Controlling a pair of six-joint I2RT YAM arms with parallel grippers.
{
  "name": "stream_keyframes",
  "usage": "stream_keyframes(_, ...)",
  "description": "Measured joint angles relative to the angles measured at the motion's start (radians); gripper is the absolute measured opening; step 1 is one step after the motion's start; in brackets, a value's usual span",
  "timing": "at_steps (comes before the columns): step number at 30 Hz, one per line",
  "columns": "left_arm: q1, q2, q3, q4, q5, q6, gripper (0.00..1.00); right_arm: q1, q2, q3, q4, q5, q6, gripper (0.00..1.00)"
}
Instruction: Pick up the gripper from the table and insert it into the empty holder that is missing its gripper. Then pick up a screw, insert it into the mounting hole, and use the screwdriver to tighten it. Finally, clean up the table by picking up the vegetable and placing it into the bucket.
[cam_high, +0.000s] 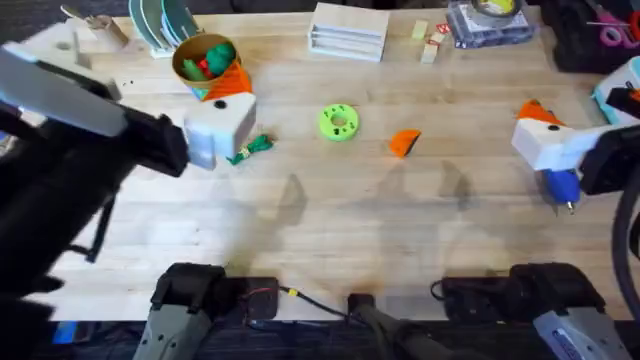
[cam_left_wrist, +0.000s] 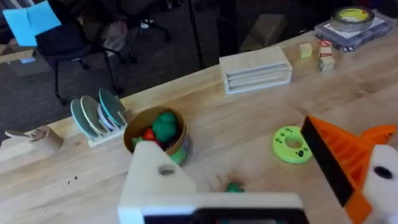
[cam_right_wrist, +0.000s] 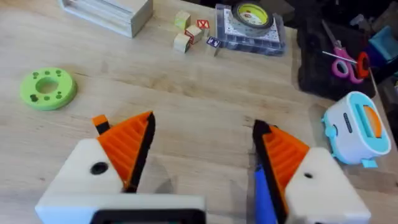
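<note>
The small orange gripper (cam_high: 404, 143) lies on the table right of centre. My left gripper (cam_high: 222, 112) hangs open beside the bucket (cam_high: 205, 60). One of its fingers is the bare white holder (cam_left_wrist: 155, 177) with a mounting hole (cam_left_wrist: 166, 170); the other carries an orange tip. The green vegetable (cam_high: 250, 147) lies just below it, also seen as the vegetable (cam_left_wrist: 233, 186). My right gripper (cam_right_wrist: 204, 124) is open at the far right, over the blue screwdriver (cam_high: 562, 185). No screw can be made out.
A bright green ring disc (cam_high: 338, 122) sits mid-table. Along the back edge stand a plate rack (cam_high: 160, 25), a wooden box (cam_high: 348, 30), small blocks (cam_high: 430, 40) and a tape roll on a case (cam_high: 490, 20). A toy toaster (cam_right_wrist: 354, 127) and scissors (cam_right_wrist: 345, 62) lie at the right.
</note>
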Motion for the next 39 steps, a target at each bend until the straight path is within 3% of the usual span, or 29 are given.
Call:
stream_keyframes(9,-0.01,-0.192,-0.342,0.337,0.055,0.0,0.993,0.0,0.0,0.0,0.0,0.0,0.0,0.992)
stream_keyframes(20,-0.017,-0.449,-0.586,0.464,0.092,0.0,0.992,0.0,0.0,0.0,0.0,0.0,0.0,0.992)
stream_keyframes(24,-0.017,-0.461,-0.649,0.542,0.093,0.0,0.992,0.0,0.0,0.0,0.0,0.0,0.0,0.992)
stream_keyframes(32,-0.017,-0.461,-0.829,0.833,0.118,0.0,0.993,0.0,0.0,0.0,0.0,0.0,0.0,0.992)
stream_keyframes(39,-0.019,-0.461,-0.859,0.872,0.141,0.0,0.993,0.0,0.0,0.0,0.0,0.0,0.0,0.991)
